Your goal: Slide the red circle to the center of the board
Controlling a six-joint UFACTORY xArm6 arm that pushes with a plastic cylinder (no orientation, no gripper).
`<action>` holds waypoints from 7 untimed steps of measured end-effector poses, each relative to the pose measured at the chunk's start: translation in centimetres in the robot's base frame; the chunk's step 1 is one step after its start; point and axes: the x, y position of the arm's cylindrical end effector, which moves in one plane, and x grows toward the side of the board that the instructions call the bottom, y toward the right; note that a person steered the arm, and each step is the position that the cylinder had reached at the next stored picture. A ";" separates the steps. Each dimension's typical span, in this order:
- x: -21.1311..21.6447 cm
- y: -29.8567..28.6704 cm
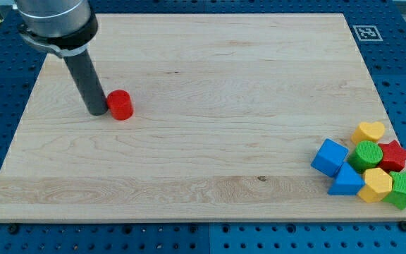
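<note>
The red circle block sits on the wooden board in the upper left part of the view. My tip stands on the board just to the left of the red circle, touching or nearly touching its left side. The dark rod rises from the tip toward the view's top left.
A cluster of blocks lies at the board's lower right: a blue cube, a blue triangle-like block, a green circle, a yellow heart, a red star, a yellow hexagon and a green star.
</note>
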 end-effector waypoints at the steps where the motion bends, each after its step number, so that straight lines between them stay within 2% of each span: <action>1: 0.1 2.0; 4: 3.0 2.7; 6: -0.4 3.4; 7: -0.7 3.4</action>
